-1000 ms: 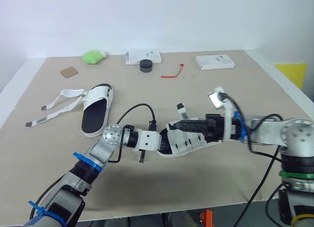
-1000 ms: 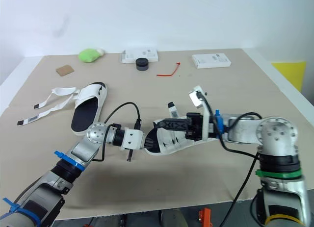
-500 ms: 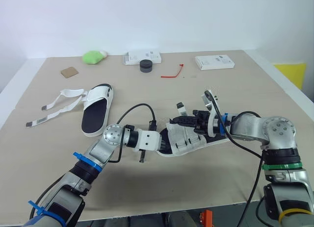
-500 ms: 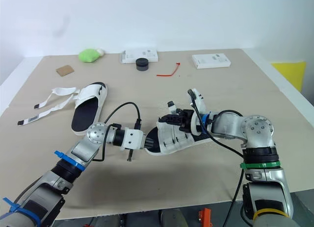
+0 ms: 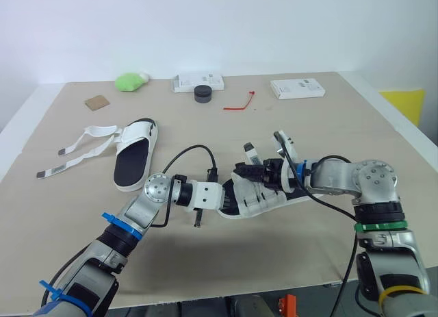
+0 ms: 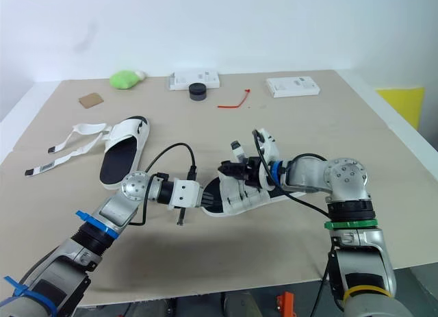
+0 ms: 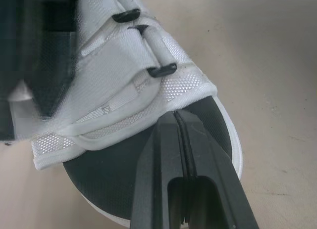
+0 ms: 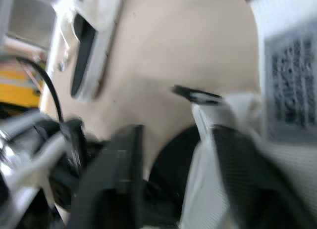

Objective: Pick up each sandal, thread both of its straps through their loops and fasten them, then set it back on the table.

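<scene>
The left gripper [image 7: 179, 121], fingers pressed together on the edge of the white sandal [image 5: 263, 197], faces the right gripper [image 8: 176, 132], fingers apart around a strap, at the front middle of the beige table [image 5: 328, 125] before a white wall [image 5: 205, 22], both forearms reaching inward.

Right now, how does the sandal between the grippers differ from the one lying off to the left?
Straps: the centre sandal has its straps folded across the upper, while the left sandal has both trailing flat on the table beside it. Contact: the left gripper and right gripper are at the centre sandal, and the left sandal lies untouched. Shared: white uppers, black footbeds.
</scene>
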Motion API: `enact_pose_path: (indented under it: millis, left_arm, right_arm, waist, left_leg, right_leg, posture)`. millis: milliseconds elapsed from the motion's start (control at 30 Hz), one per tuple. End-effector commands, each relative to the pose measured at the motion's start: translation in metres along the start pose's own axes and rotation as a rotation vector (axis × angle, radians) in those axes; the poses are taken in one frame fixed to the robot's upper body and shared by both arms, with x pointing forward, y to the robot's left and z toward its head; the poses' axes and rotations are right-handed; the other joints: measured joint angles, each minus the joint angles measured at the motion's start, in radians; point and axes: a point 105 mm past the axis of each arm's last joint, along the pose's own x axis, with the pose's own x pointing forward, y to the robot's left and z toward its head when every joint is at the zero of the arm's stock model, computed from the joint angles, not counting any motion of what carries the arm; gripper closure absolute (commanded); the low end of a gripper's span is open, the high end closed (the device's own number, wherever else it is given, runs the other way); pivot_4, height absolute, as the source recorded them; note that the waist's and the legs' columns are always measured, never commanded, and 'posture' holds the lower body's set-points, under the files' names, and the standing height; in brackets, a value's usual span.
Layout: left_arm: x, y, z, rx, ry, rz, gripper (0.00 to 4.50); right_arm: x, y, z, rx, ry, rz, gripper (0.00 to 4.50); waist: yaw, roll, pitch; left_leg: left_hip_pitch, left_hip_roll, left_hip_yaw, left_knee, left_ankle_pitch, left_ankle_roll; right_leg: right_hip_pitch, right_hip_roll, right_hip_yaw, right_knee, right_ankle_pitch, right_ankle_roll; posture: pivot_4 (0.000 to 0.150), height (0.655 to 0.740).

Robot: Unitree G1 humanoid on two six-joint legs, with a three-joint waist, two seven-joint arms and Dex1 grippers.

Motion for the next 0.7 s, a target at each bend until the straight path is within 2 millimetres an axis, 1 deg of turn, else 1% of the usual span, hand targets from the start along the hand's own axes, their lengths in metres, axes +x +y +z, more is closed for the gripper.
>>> enact_pose_path:
  millis: [33, 133, 233, 333, 367, 400, 433, 467, 500, 533, 567, 700]
  left_arm:
    - [0.003, -0.023, -0.021, -0.065, 0.07, -0.083, 4.5]
    - [0.004, -0.022, -0.021, -0.062, 0.07, -0.084, 4.5]
    - [0.004, -0.022, -0.02, -0.059, 0.07, -0.086, 4.5]
    - [0.004, -0.021, -0.02, -0.057, 0.07, -0.088, 4.5]
    - [0.004, -0.021, -0.021, -0.056, 0.07, -0.089, 4.5]
    - [0.004, -0.021, -0.02, -0.055, 0.069, -0.09, 4.5]
    - [0.005, -0.021, -0.02, -0.053, 0.067, -0.091, 4.5]
    - [0.005, -0.02, -0.018, -0.047, 0.059, -0.087, 4.5]
    - [0.005, -0.018, -0.016, -0.043, 0.049, -0.081, 4.5]
    - [0.006, -0.016, -0.013, -0.034, 0.032, -0.073, 4.5]
    - [0.007, -0.013, -0.008, -0.025, 0.0, -0.06, 4.5]
    - [0.006, 0.005, 0.014, -0.013, -0.119, 0.006, 4.5]
  right_arm:
    - [-0.009, -0.031, 0.017, 0.052, -0.1, -0.159, 0.24]
    - [-0.012, -0.013, 0.026, 0.026, -0.123, -0.076, 0.24]
    - [-0.016, -0.004, 0.026, -0.012, -0.112, -0.044, 0.24]
    - [-0.024, 0.008, 0.029, -0.05, -0.119, 0.017, 0.24]
    - [-0.031, 0.022, 0.032, -0.086, -0.13, 0.09, 0.24]
    - [-0.047, 0.042, 0.031, -0.161, -0.145, 0.202, 0.24]
    - [-0.061, 0.058, 0.028, -0.228, -0.15, 0.297, 0.24]
    - [-0.077, 0.073, 0.023, -0.289, -0.154, 0.388, 0.24]
    - [-0.089, 0.08, 0.017, -0.345, -0.15, 0.436, 0.24]
    - [-0.098, 0.082, 0.012, -0.392, -0.142, 0.454, 0.24]
    - [-0.105, 0.081, 0.008, -0.423, -0.134, 0.455, 0.24]
    - [-0.116, 0.044, -0.009, -0.558, -0.042, 0.267, 0.24]
  waist:
    - [0.0, 0.0, 0.0]
    - [-0.001, 0.0, 0.0]
    - [-0.001, 0.001, 0.001]
    - [0.0, 0.001, 0.001]
    - [0.0, 0.001, 0.001]
    - [0.002, 0.002, 0.002]
    - [0.005, 0.004, 0.003]
    - [0.006, 0.005, 0.003]
    - [0.007, 0.005, 0.003]
    - [0.005, 0.005, 0.003]
    - [0.005, 0.004, 0.003]
    - [0.007, 0.004, 0.004]
  left_leg:
    - [0.0, 0.0, 0.0, 0.0, 0.001, 0.001]
    - [0.001, 0.0, 0.0, 0.0, 0.003, 0.005]
    - [0.001, -0.001, 0.0, -0.001, 0.005, 0.008]
    - [-0.001, -0.001, 0.0, -0.001, 0.005, 0.008]
    - [-0.003, -0.001, 0.0, -0.001, 0.005, 0.008]
    - [-0.005, -0.001, 0.0, -0.001, 0.005, 0.008]
    - [-0.007, -0.001, 0.0, -0.001, 0.005, 0.008]
    - [-0.009, -0.003, -0.001, -0.001, 0.005, 0.008]
    - [-0.01, -0.003, -0.001, -0.001, 0.005, 0.008]
    - [-0.011, -0.003, -0.001, -0.001, 0.005, 0.008]
    - [-0.01, -0.003, -0.002, -0.001, 0.004, 0.008]
    - [-0.01, -0.003, -0.003, -0.001, 0.001, 0.012]
  right_leg:
    - [0.0, 0.0, 0.0, 0.0, 0.0, 0.0]
    - [0.001, 0.0, 0.001, 0.0, 0.002, -0.001]
    - [0.0, 0.0, 0.001, 0.0, 0.003, -0.002]
    - [-0.001, 0.0, 0.001, 0.0, 0.003, -0.002]
    - [-0.002, 0.0, 0.001, 0.0, 0.003, -0.002]
    - [-0.004, 0.0, 0.001, 0.0, 0.003, -0.002]
    - [-0.005, 0.0, 0.001, 0.0, 0.003, -0.001]
    - [-0.006, -0.001, 0.001, 0.0, 0.003, 0.0]
    - [-0.006, -0.001, 0.001, 0.0, 0.002, 0.002]
    - [-0.006, -0.001, 0.001, 0.0, 0.002, 0.005]
    - [-0.006, -0.001, 0.001, 0.0, 0.001, 0.005]
    - [-0.005, -0.001, -0.001, -0.001, -0.002, 0.004]
  posture:
    - [0.15, 0.74]
    - [0.15, 0.74]
    - [0.15, 0.74]
    - [0.15, 0.74]
    - [0.15, 0.74]
    - [0.15, 0.74]
    - [0.15, 0.74]
    - [0.15, 0.74]
    - [0.15, 0.74]
    - [0.15, 0.74]
    - [0.15, 0.74]
    - [0.15, 0.74]
